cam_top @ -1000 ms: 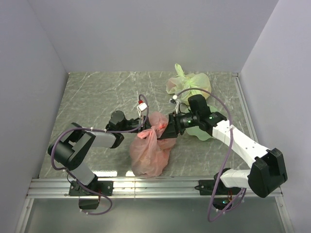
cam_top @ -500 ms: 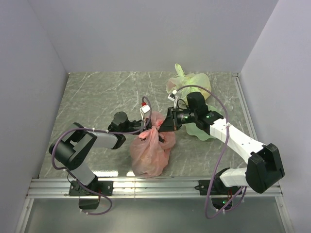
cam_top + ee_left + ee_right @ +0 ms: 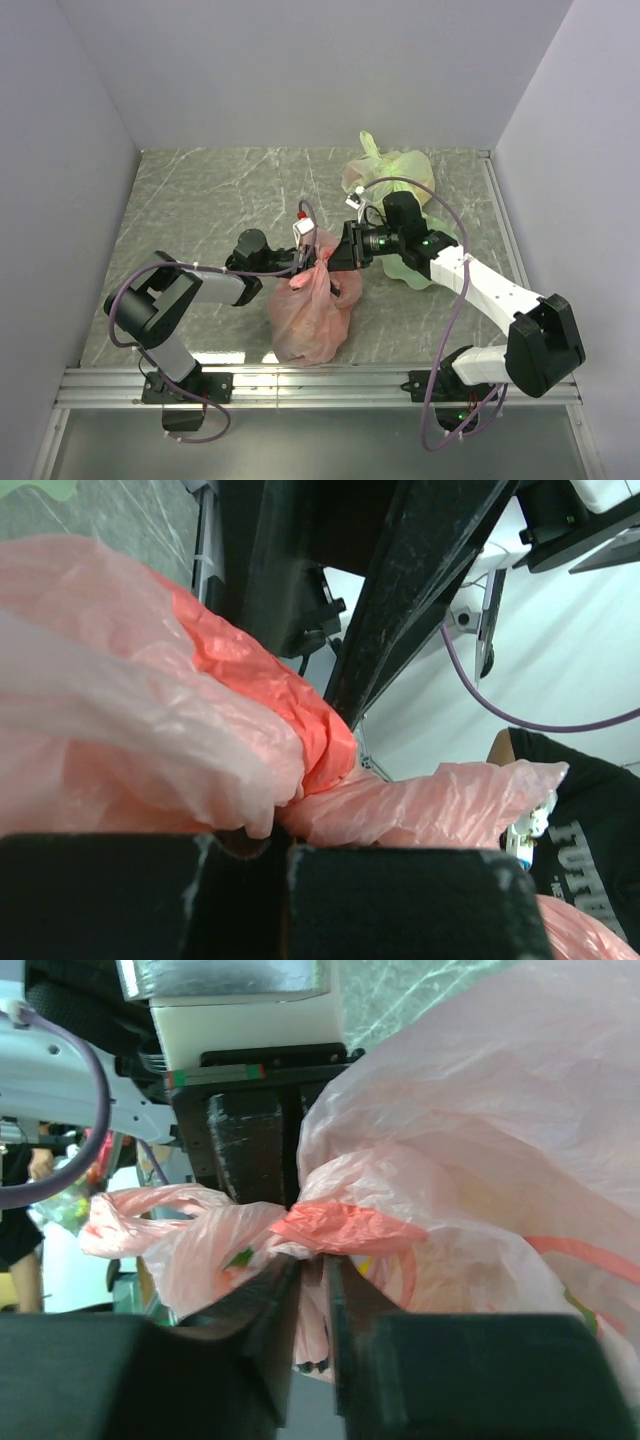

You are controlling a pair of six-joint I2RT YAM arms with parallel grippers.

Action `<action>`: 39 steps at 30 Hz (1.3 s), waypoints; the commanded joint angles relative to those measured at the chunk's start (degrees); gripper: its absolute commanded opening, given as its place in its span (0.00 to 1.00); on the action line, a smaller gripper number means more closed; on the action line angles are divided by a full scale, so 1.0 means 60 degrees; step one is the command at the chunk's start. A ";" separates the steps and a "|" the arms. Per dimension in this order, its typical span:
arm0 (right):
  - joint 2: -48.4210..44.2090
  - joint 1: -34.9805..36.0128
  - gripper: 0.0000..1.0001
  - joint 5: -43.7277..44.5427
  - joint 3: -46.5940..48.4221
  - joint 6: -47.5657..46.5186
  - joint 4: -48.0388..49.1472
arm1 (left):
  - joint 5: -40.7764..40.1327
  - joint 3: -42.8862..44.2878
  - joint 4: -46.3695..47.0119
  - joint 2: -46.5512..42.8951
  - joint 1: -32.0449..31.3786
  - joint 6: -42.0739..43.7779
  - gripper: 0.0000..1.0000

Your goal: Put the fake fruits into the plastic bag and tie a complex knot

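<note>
Plastic bag [image 3: 310, 312]: pink, bulging, mid-desk [image 3: 200, 200], neck bunched into a tight band (darker pink). Left jaws: fully closed, pinching plastic at the neck. Right jaws: a narrow slit apart, nipping the same neck from the opposite side.

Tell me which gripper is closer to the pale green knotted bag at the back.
Right. The right gripper grips the pink bag at its neck, on the side facing the green bag; the left gripper grips the opposite side, slightly farther away.

Plain grey walls [image 3: 300, 70], green marbled tabletop [image 3: 200, 200]
</note>
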 commanded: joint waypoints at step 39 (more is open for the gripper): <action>-0.1686 -0.1041 0.30 -0.1822 -0.0966 -0.1249 -0.1874 | 0.0237 0.0394 0.0320 0.0012 -0.0280 0.0152 0.00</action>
